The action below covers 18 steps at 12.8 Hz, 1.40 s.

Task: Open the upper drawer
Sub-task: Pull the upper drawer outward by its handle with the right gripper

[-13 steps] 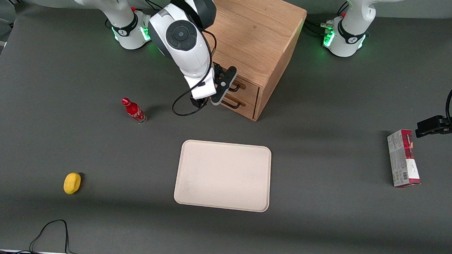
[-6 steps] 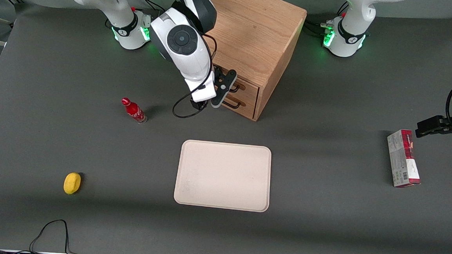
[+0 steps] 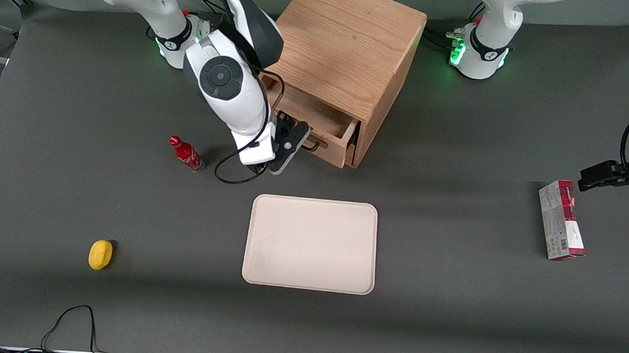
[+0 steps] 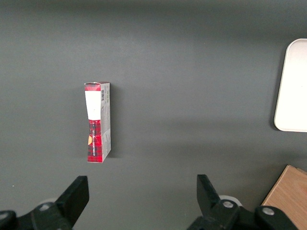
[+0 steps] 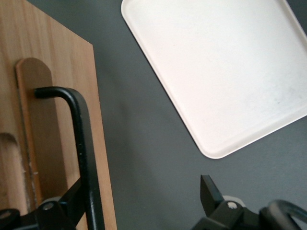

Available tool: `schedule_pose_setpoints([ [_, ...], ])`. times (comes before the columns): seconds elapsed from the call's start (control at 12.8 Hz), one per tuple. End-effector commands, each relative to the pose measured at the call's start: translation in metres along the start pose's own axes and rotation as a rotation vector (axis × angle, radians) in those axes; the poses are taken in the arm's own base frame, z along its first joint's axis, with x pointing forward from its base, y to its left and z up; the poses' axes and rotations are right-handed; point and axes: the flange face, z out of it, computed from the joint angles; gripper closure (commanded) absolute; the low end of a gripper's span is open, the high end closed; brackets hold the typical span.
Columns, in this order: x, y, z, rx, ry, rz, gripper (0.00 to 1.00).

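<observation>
The upper drawer (image 3: 326, 125) stands pulled out of the oak cabinet (image 3: 349, 47), and its inside shows from above. My right gripper (image 3: 301, 141) is at the drawer's front, nearer the front camera than the cabinet. In the right wrist view the black wire pull (image 5: 82, 143) crosses the oak drawer front (image 5: 48, 96). My gripper (image 5: 141, 203) is open: one finger (image 5: 72, 197) sits tucked between the pull and the wood, while the second finger (image 5: 209, 191) is well apart over the grey table. The lower drawer is hidden under the upper one.
A cream tray (image 3: 310, 244) (image 5: 225, 67) lies nearer the front camera than the cabinet. A red bottle (image 3: 186, 154) stands beside my arm. A yellow object (image 3: 100, 254) lies toward the working arm's end, near the front. A red and grey box (image 3: 561, 219) (image 4: 97, 122) lies toward the parked arm's end.
My gripper has moved toward the front camera with the pull hooked on one finger. The upper drawer slid out of the cabinet, from shut to partly open.
</observation>
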Motion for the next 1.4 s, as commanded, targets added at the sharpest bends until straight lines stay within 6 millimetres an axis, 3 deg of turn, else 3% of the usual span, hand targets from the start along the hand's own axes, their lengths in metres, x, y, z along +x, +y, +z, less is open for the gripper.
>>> schedule_pose_setpoints([
  [0.0,0.006,0.022,-0.002,0.008,0.018,-0.023,0.0],
  [1.32,0.01,0.117,-0.004,-0.021,0.003,0.076,0.0],
])
